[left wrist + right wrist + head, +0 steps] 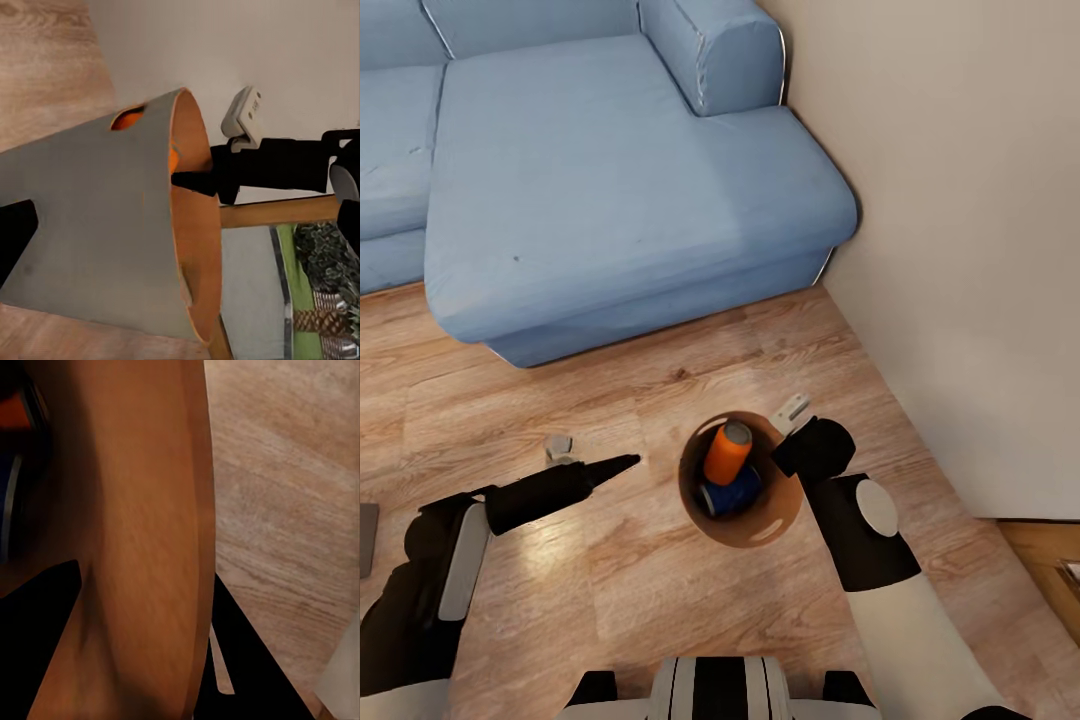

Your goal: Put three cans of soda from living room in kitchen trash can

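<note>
The small round bin with the copper-brown inside (760,520) hangs above the warm wood-plank floor (610,600), gripped at its rim by the black right gripper (788,452); in the right wrist view one dark finger (37,637) lies against the brown inner wall (135,547) and the other runs down the outside, so the jaws pinch the bin's wall between them. Inside the bin, just beside those jaws, an orange drink can with a silver top (727,452) leans tilted over a dark blue can (730,492); whether a third can lies under them I cannot tell. The left wrist view shows the bin's pale grey outside (97,225), a slot in it with orange showing through, and the right gripper's finger reaching over the rim. The black left gripper (622,464) sits well apart from the bin on its other side, its jaws open wide and empty, aimed toward the bin. Beyond both arms stands the light blue corner sofa (610,200), and a beige wall (960,250) runs along the right arm's side.
</note>
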{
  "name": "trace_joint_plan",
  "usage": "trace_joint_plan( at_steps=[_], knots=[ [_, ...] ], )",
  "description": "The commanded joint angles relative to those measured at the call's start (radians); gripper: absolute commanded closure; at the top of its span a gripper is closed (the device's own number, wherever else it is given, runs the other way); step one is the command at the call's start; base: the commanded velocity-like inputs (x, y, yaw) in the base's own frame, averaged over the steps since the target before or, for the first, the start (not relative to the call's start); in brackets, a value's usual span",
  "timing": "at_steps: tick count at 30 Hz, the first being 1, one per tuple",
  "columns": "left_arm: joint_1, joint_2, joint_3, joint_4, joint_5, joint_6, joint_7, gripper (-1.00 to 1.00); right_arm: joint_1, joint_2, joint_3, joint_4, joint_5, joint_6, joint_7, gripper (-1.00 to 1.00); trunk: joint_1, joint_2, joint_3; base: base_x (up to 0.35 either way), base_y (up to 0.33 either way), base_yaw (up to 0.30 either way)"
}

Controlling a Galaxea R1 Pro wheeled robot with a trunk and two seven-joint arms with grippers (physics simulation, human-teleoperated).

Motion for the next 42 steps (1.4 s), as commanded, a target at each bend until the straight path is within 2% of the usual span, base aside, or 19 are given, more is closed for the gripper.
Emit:
trace_joint_plan(
  at_steps=[1,2,4,6,9,18,21,23,28,42],
  knots=[
    [0.000,0.008,0.008,0.000,0.000,0.000,0.000,-1.00,0.000,0.000,0.000,0.000,-0.013,0.006,0.000,1.00,0.000,0.000,0.000,0.000,0.000,0.000],
    [-0.001,0.026,0.019,0.000,-0.001,-0.001,0.000,-1.00,0.000,0.000,0.000,-0.001,-0.013,0.006,0.000,1.00,0.000,0.000,0.000,0.000,0.000,0.000],
    [0.000,0.044,0.027,0.000,-0.002,-0.002,0.000,-1.00,0.000,0.000,-0.001,-0.001,-0.013,0.006,0.000,1.00,0.000,0.000,0.000,0.000,0.000,0.000],
    [0.001,0.083,0.035,0.000,-0.004,-0.022,0.022,-1.00,0.000,-0.001,-0.004,-0.002,-0.013,0.006,0.000,1.00,0.000,0.000,0.000,0.000,0.000,0.000],
    [0.002,0.096,0.038,-0.001,-0.005,-0.051,0.071,-1.00,0.000,-0.001,-0.006,-0.002,-0.013,0.006,0.000,1.00,0.000,0.000,0.000,0.000,0.000,0.000],
    [0.003,0.101,0.038,0.000,-0.005,-0.111,0.240,-1.00,0.000,-0.004,-0.009,-0.003,-0.013,0.006,0.000,1.00,0.000,0.000,0.000,0.000,0.000,0.000],
    [0.003,0.097,0.038,0.000,-0.005,-0.114,0.266,-1.00,0.000,-0.003,-0.010,-0.003,-0.013,0.006,0.000,1.00,0.000,0.000,0.000,0.000,0.000,0.000],
    [0.003,0.097,0.038,0.000,-0.005,-0.115,0.280,-1.00,0.000,-0.003,-0.010,-0.003,-0.013,0.006,0.000,1.00,0.000,0.000,0.000,0.000,0.000,0.000],
    [0.003,0.096,0.038,0.001,-0.005,-0.115,0.308,-1.00,0.000,-0.003,-0.010,-0.004,-0.013,0.006,0.000,1.00,-0.019,0.035,0.016,0.000,0.000,0.000],
    [0.003,0.096,0.036,0.000,-0.006,-0.120,0.317,-1.00,0.000,-0.004,-0.015,-0.016,-0.014,0.006,0.000,1.00,-0.073,0.133,0.073,0.000,0.000,0.000]
  ],
)
